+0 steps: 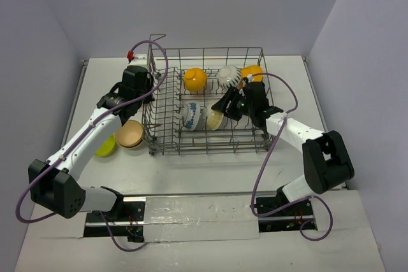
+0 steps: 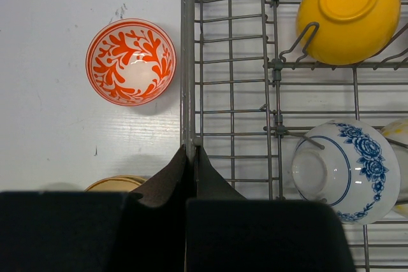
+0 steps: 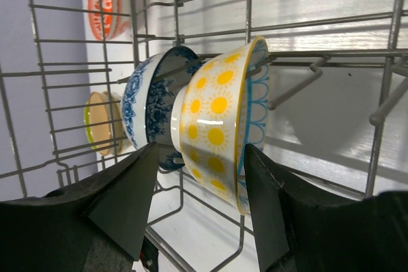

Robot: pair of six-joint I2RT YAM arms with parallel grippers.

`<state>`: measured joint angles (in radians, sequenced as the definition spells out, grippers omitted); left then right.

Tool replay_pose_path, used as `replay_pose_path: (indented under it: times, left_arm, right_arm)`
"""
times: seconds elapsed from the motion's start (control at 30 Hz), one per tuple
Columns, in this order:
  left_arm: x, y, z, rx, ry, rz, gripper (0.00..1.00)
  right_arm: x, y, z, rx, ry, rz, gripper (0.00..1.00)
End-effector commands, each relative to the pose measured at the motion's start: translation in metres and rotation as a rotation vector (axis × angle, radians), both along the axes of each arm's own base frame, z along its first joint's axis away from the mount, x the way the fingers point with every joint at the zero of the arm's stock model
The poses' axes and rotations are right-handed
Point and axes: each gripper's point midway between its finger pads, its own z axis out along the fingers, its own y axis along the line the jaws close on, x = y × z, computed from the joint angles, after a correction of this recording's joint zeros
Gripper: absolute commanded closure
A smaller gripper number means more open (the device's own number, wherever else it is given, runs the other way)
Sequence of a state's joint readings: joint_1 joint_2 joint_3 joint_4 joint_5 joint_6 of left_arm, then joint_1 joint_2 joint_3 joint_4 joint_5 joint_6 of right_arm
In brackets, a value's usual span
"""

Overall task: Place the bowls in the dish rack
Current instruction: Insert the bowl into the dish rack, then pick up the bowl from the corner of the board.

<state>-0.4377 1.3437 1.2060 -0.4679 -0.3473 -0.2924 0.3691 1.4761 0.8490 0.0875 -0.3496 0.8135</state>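
1. A sun bowl (image 3: 220,125) is being propped on edge between the tines in the near row of the rack (image 1: 204,146), with its yellow-sunned outside facing the right wrist camera.
2. A blue bowl (image 3: 150,103) is being propped on edge just beside it, on the side nearer the rack's left wall.
3. In the far row an orange bowl (image 1: 194,79), a striped bowl (image 1: 227,76) and a second orange bowl (image 1: 252,71) are being carried by the tines. The last is being partly hidden by the right arm.
4. Three bowls are being left outside on the table (image 1: 191,176), all to the left of the rack. A red-and-white bowl (image 2: 131,62) is being shown upright near the rim. A tan bowl (image 1: 129,134) and a lime bowl (image 1: 105,146) are being shown side by side nearer the arm bases.
5. The right gripper (image 3: 201,151) is being held wide open astride the sun bowl, with nothing being gripped. One finger (image 3: 127,202) is standing clear of the bowl, while contact by the other cannot be told.
6. The left gripper (image 2: 190,151) is being pressed fully closed on the rack's left rim wire, which is being pinched between the fingertips (image 2: 169,179).
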Motion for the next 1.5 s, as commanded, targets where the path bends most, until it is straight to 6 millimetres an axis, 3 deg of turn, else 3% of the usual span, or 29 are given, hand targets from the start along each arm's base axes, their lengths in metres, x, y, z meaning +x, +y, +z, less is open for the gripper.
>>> replay_pose_path:
  times: [0.0,0.2,0.6,0.87,1.07,1.13,1.17,1.2,1.37,1.4,1.47]
  left_arm:
    - [-0.012,-0.01,-0.027,0.003,0.094,-0.069,1.0]
    - [-0.013,-0.008,-0.026,0.01,0.092,-0.067,1.0]
    - [-0.014,-0.006,-0.025,0.018,0.088,-0.062,1.0]
    - [-0.013,-0.007,-0.026,0.018,0.094,-0.068,1.0]
    - [-0.014,-0.004,-0.027,0.026,0.092,-0.058,1.0]
    - [-0.013,-0.002,-0.026,0.032,0.089,-0.046,0.99]
    - [-0.012,-0.001,-0.025,0.033,0.085,-0.036,0.99]
    - [-0.012,0.0,-0.024,0.037,0.081,-0.031,0.98]
    - [-0.009,0.005,-0.014,0.047,0.056,-0.005,0.86]
    - [-0.009,0.008,-0.013,0.053,0.055,0.005,0.82]
    - [-0.007,0.008,-0.004,0.048,0.035,0.014,0.64]
  right_arm:
    - [0.009,-0.017,0.009,-0.104,-0.022,-0.054,0.36]
    - [0.008,-0.026,0.006,-0.159,0.0,-0.067,0.35]
    - [0.009,-0.052,0.026,-0.257,-0.027,-0.164,0.34]
    - [0.01,-0.068,0.051,-0.28,-0.085,-0.225,0.33]
    - [0.01,-0.061,0.076,-0.229,-0.19,-0.193,0.32]
    - [0.004,-0.054,0.096,-0.182,-0.284,-0.145,0.32]
    - [0.002,-0.055,0.097,-0.167,-0.319,-0.151,0.32]
    - [-0.002,-0.059,0.113,-0.161,-0.378,-0.162,0.32]
    - [-0.013,-0.069,0.127,-0.203,-0.446,-0.156,0.34]
    - [-0.013,-0.069,0.127,-0.217,-0.448,-0.148,0.34]
    - [-0.016,-0.066,0.127,-0.223,-0.456,-0.118,0.34]
